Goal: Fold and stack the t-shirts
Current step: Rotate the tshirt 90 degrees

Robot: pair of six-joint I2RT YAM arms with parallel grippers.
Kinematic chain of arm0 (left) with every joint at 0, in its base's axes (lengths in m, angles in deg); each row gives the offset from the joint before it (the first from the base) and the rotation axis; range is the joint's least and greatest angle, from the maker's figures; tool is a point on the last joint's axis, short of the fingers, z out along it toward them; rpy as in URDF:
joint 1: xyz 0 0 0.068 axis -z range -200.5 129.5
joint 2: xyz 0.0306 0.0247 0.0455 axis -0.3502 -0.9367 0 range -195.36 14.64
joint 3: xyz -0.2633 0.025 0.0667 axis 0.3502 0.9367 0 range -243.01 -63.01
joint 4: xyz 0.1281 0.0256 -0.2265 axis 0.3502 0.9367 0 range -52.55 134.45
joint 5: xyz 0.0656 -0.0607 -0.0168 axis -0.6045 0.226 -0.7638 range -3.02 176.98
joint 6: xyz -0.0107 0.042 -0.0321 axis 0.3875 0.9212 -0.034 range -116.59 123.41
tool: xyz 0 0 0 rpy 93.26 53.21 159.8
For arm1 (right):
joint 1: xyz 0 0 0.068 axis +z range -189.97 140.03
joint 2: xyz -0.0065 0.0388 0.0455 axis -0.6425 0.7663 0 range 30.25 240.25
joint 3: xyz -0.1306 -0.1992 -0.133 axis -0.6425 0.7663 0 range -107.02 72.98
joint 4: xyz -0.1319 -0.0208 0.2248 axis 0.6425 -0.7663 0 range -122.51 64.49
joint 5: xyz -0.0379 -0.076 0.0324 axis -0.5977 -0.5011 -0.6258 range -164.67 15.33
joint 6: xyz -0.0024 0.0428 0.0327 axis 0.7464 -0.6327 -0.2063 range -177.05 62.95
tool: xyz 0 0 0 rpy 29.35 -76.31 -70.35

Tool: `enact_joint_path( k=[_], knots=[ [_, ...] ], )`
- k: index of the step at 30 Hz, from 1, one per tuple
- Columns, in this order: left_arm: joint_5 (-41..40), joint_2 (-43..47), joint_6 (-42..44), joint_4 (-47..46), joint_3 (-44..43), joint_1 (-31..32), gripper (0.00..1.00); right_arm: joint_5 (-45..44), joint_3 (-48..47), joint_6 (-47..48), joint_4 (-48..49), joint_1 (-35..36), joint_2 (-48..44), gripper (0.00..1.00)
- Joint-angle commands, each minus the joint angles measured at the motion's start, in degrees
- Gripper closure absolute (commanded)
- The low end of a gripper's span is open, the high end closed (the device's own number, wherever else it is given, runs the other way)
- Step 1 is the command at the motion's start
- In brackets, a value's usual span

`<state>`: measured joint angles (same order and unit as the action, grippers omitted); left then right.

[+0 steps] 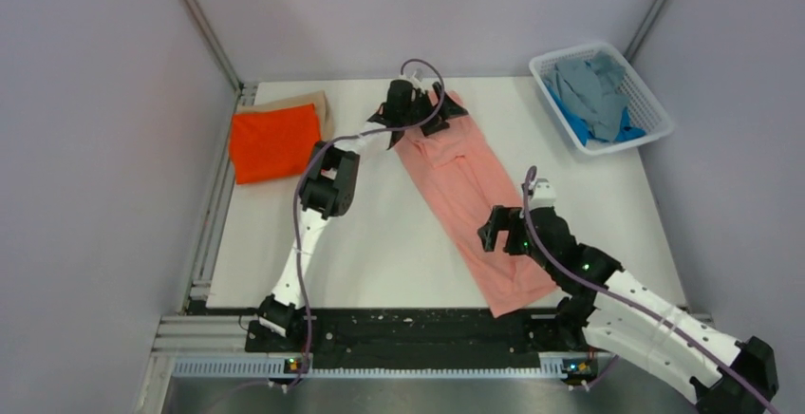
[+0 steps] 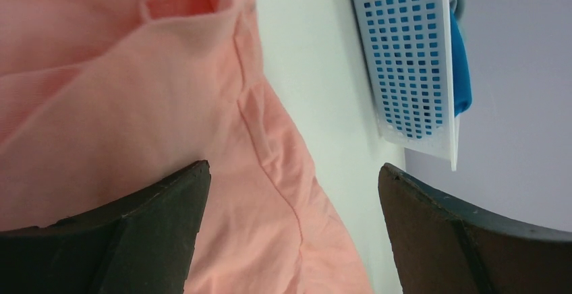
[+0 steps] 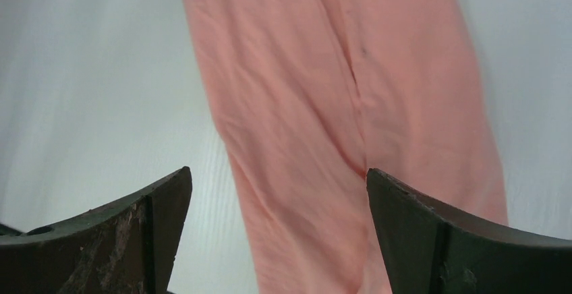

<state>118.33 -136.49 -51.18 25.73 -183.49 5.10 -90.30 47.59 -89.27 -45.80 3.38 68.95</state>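
limp, light salmon-pink cloth t-shirt (image 1: pixel 472 196) will sag; left claw (image 2: pixel 293 169) and right claw (image 3: pixel 278 172), both spread, should pinch its end corners.

You get bright, even, diffuse light from overhead in the top view; shadows on the white table (image 1: pixel 399 243) are faint and soft-edged. The table runs close to blown-out but shows no hard glare. The frame posts splay outward toward the upper corners. In your left wrist view the salmon pink shirt (image 2: pixel 135 105) seams and basket (image 2: pixel 405 51) mesh read sharp, while the left gripper (image 2: pixel 293 167) is dark. In your right wrist view the table is washed pale, the right gripper (image 3: pixel 278 172) is underexposed, and cloth folds stay readable.
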Motion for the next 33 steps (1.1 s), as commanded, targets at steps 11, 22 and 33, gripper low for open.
enact_joint_path(
  k=[11,22,33],
  knots=[
    [2.15,-3.31,-7.36,-7.28,-1.21,-1.85,0.01,22.36,3.48,-3.07,21.67,-0.55,26.86,0.04],
    [-2.33,-7.12,-3.47,-0.29,-13.45,-2.02,0.01,30.38,-9.09,2.32,29.40,8.57,42.29,0.04],
    [1.67,8.08,5.90,5.65,-7.22,-1.93,0.01,12.67,-5.36,5.95,16.86,8.50,25.19,0.01]
  ],
)
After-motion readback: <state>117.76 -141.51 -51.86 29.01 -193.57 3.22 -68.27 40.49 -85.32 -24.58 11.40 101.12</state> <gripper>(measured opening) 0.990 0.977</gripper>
